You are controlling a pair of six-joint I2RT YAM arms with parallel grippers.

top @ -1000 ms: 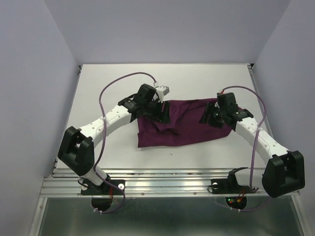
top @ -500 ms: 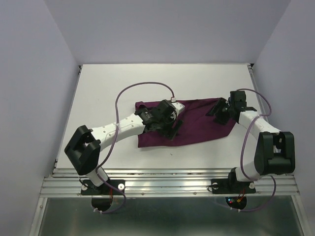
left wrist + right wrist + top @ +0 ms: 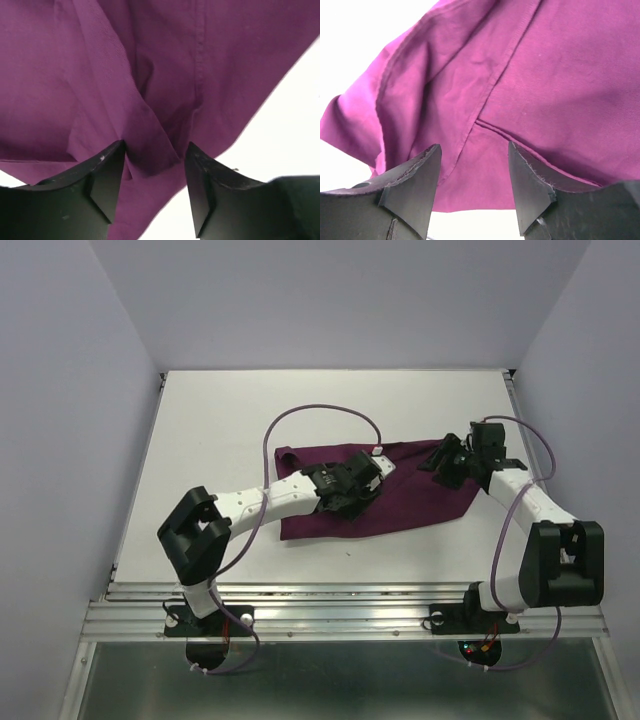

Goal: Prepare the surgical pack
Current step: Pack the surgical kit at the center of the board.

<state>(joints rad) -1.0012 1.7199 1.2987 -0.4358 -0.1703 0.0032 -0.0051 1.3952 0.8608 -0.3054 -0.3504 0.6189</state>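
Now the left hand (image 3: 155,145) is found moved rightward over the crumpled plum-purple square cloth (image 3: 420,502); it and the right hand (image 3: 475,145) are held with fingers apart.

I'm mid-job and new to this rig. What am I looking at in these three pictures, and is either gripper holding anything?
Two white robot arms are bolted at the near edge of a white table. The wide picture looks down from above and behind them, with the left arm on the left and the right arm on the right. The other two pictures come from a camera on each wrist; the black wedges are that gripper's own fingers. A rumpled purple cloth lies on the table. The left gripper has its jaws apart astride a raised fold. The right gripper has its jaws apart over a hem. Neither looks clamped.
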